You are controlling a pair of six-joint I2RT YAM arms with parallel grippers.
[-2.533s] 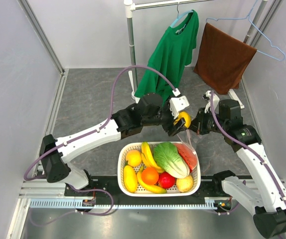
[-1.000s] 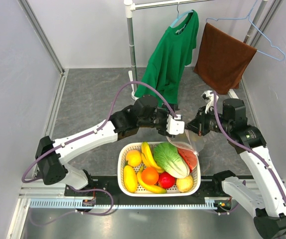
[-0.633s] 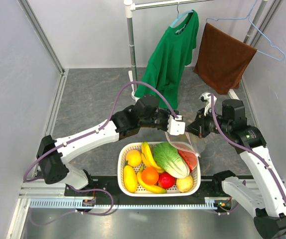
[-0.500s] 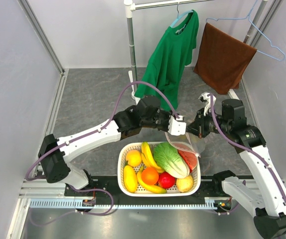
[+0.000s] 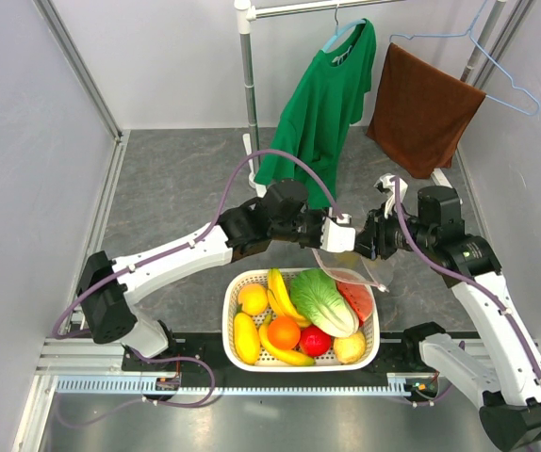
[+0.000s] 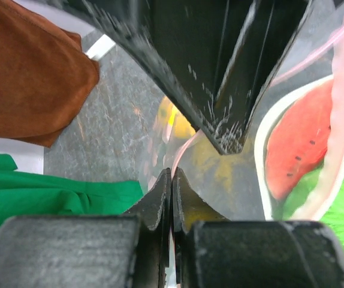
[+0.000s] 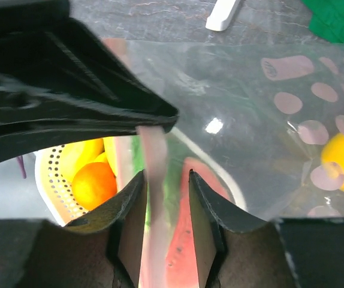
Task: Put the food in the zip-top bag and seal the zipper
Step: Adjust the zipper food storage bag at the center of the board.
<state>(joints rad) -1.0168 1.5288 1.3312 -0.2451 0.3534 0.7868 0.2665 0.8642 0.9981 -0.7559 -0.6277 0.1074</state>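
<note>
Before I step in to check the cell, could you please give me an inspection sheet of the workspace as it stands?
Surface: grey tabletop, with a white basket at its near edge.
Job's things: zip-top bag hangs between the tools above the basket, with a yellow fruit inside; cabbage and orange lie in the basket.
Clutter: bananas, watermelon slice and red fruit in the basket.
Grippers: left tool is shut on the bag's edge; right tool has its fingers parted, and the zipper runs between them.
Cables: purple cable arches over the left arm.
Surroundings: green shirt and brown towel hang behind.
</note>
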